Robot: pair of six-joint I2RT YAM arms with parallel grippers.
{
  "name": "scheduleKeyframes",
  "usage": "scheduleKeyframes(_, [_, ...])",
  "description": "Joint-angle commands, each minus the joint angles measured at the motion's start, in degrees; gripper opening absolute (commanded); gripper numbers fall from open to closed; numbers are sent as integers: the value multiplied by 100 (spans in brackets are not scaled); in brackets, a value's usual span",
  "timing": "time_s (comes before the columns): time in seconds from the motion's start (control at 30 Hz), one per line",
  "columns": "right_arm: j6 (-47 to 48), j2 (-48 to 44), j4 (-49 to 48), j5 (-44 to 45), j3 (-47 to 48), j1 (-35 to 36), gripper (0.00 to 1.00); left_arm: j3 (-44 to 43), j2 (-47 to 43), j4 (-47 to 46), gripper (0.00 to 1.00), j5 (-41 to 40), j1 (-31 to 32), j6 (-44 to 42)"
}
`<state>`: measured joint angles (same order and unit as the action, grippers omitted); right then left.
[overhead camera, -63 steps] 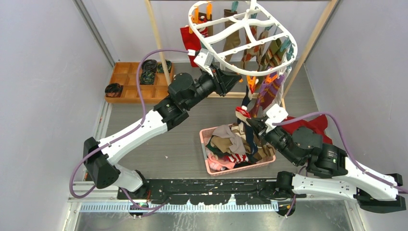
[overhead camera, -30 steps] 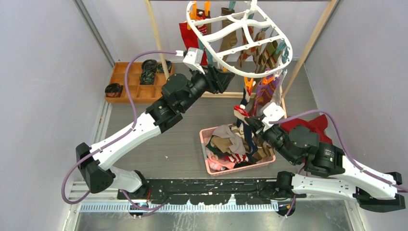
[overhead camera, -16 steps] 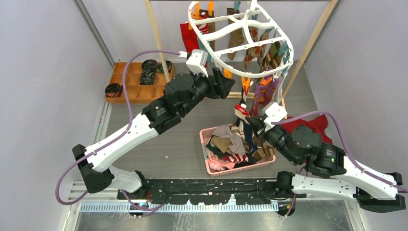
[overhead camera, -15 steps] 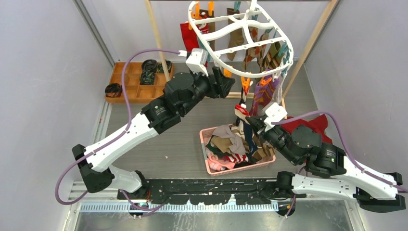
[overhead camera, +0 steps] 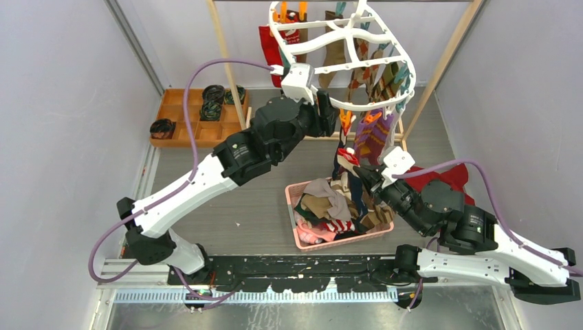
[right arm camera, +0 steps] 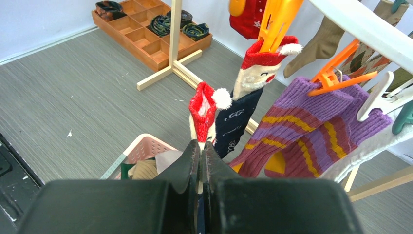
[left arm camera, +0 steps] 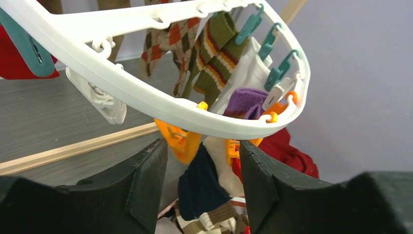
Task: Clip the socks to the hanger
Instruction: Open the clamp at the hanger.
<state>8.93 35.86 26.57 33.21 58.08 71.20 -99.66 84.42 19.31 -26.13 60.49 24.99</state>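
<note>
The white hanger (overhead camera: 313, 45) hangs at the back, with several socks pegged round its rim (left arm camera: 146, 100). My left gripper (overhead camera: 333, 120) is open just under the near rim. Its jaws stand on either side of an orange peg (left arm camera: 182, 141) without pressing it. My right gripper (right arm camera: 201, 146) is shut on a red-and-white Santa sock (right arm camera: 203, 109), held upright below the hanger, over the basket. A matching Santa sock (right arm camera: 263, 61) hangs from an orange peg beside a purple striped sock (right arm camera: 302, 126). Several more socks (overhead camera: 337, 206) lie in the pink basket (overhead camera: 292, 206).
A wooden tray (overhead camera: 185, 117) with black coiled rolls sits at the back left. Wooden rack posts (overhead camera: 227, 62) stand on both sides of the hanger. A red cloth (overhead camera: 454, 175) lies to the right, behind my right arm. Grey walls close in on both sides.
My left arm has barely moved at the hanger's near rim by the orange pegs, and the hanger hangs much as before. My right gripper has kept the Santa sock almost in place.
</note>
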Motion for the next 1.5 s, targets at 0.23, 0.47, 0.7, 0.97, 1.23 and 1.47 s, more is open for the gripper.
scheduleKeyframes(0.23, [65,-55,-273,98,161,33,1,-107,-136,60,60,-308,49,-634])
scheduleKeyframes(0.47, [74,20,-310,89,176,29,1,32,-433,-38,67,83,-32,-934])
scheduleKeyframes(0.7, [83,22,-293,98,212,26,1,200,-708,22,65,1156,-434,-803])
scheduleKeyframes(0.97, [92,62,-292,99,225,29,1,152,-694,185,63,1757,-836,-558])
scheduleKeyframes(1.23, [100,58,-284,109,230,34,1,87,-512,179,59,2205,-1045,-418])
scheduleKeyframes(1.47, [100,28,-266,121,225,27,1,35,-335,109,57,2350,-1165,-355])
